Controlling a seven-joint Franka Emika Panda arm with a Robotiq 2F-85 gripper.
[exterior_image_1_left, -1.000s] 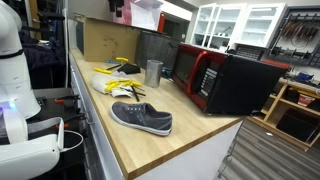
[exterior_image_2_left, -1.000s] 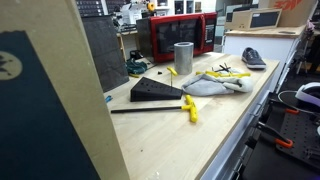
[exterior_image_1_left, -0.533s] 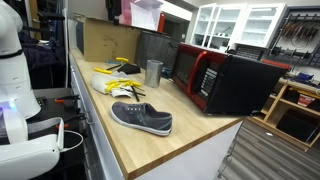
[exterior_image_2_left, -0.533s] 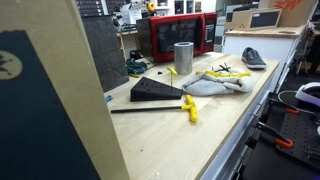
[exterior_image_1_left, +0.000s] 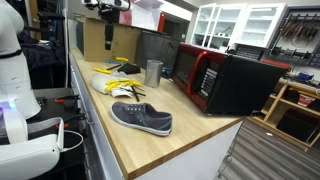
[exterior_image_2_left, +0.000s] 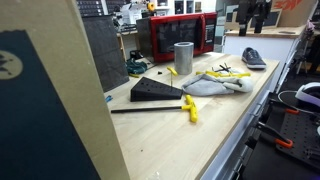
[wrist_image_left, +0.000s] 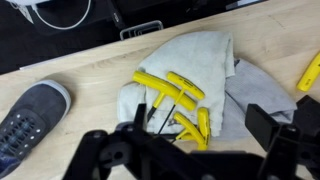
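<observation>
Arm (exterior_image_1_left: 108, 15) newly entered, high over yellow tools (wrist_image_left: 175, 100) on cloth (wrist_image_left: 205, 55); jaws spread wide, empty; shoe (wrist_image_left: 25, 115) near counter (wrist_image_left: 90, 65) edge.

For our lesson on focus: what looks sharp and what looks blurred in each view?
Wrist view: gripper a dark, blurred silhouette; yellow hex keys on the cloth sharp. In an exterior view, the near cardboard box blurred; in an exterior view, the shoe crisp.
</observation>
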